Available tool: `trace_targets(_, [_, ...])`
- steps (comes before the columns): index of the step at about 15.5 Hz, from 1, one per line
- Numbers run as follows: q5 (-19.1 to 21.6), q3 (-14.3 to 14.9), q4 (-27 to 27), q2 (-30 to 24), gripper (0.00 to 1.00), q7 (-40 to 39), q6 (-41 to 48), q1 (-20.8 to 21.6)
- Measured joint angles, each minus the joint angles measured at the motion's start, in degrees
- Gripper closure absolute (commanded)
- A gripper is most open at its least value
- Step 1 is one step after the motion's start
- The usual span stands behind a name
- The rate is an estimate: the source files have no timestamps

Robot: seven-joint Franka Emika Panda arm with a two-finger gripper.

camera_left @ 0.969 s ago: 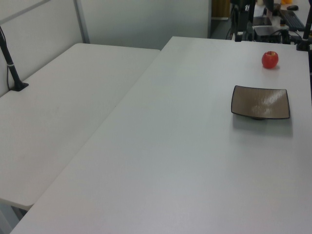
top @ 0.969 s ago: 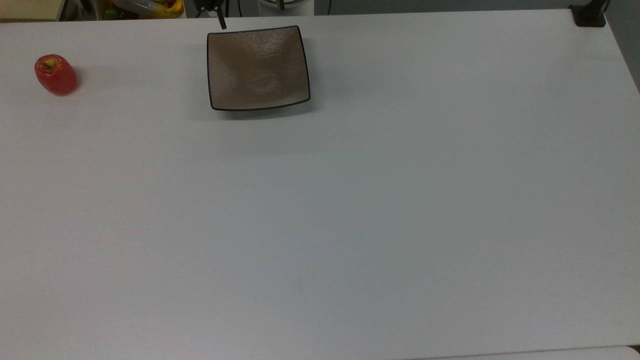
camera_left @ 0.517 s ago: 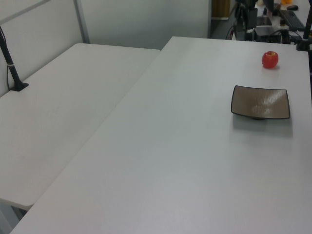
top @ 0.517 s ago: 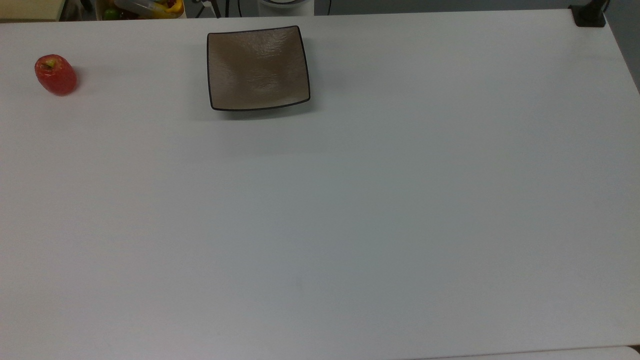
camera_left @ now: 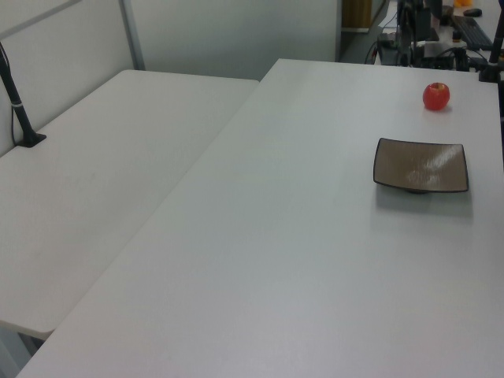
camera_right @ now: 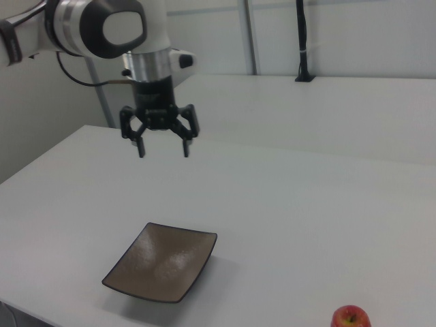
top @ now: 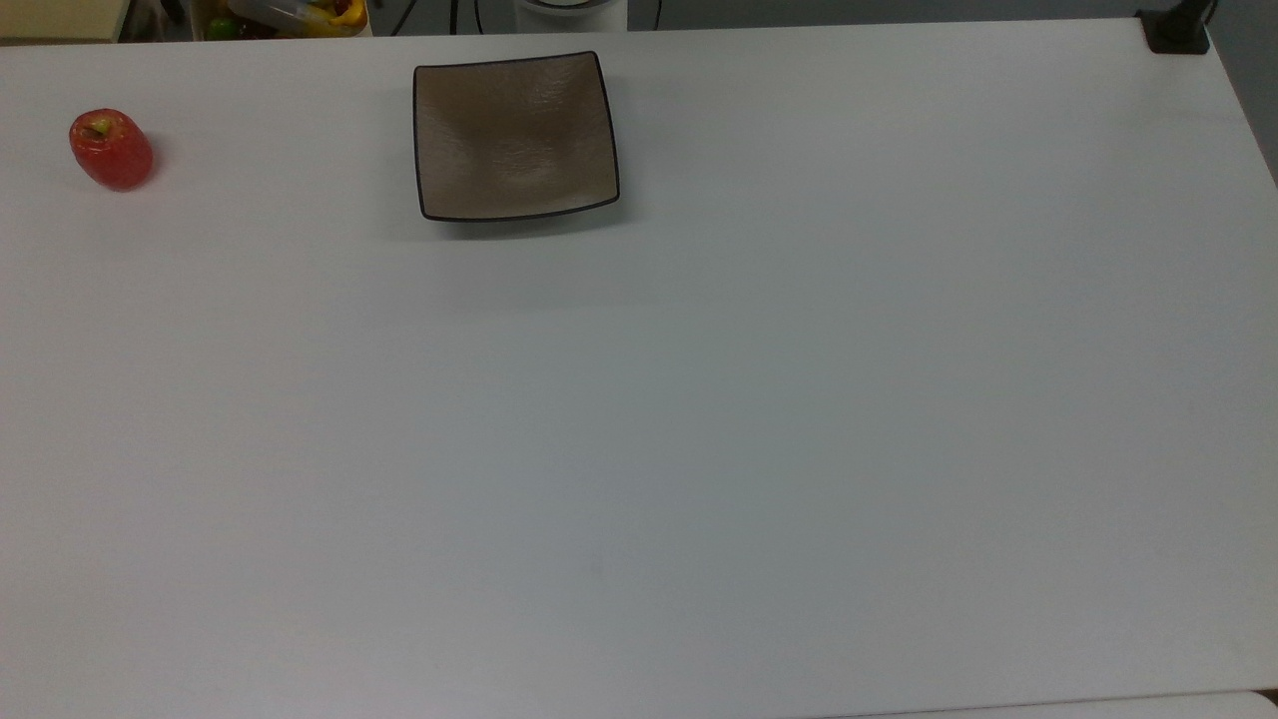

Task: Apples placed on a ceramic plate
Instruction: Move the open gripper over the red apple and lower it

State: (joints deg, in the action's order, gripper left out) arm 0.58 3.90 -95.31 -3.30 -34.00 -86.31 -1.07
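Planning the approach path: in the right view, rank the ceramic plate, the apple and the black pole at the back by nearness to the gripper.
From the gripper:
1. Ceramic plate, just below it.
2. Apple, bottom right corner.
3. Black pole, behind, toward the right view's right.

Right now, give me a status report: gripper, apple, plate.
Gripper open, holding nothing, up above the table beyond the plate. Apple on the table, well apart from the plate, not yet picked up. Plate bare; nothing between them.
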Motion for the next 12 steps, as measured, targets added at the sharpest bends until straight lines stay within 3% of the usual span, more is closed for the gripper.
trace_targets(4, [-3.09,3.89,0.05,0.01,0.0,-6.25,-0.69,-3.49])
trace_targets(12, [-3.35,15.85,-0.74,2.1,0.0,-18.65,-13.26,-7.04])
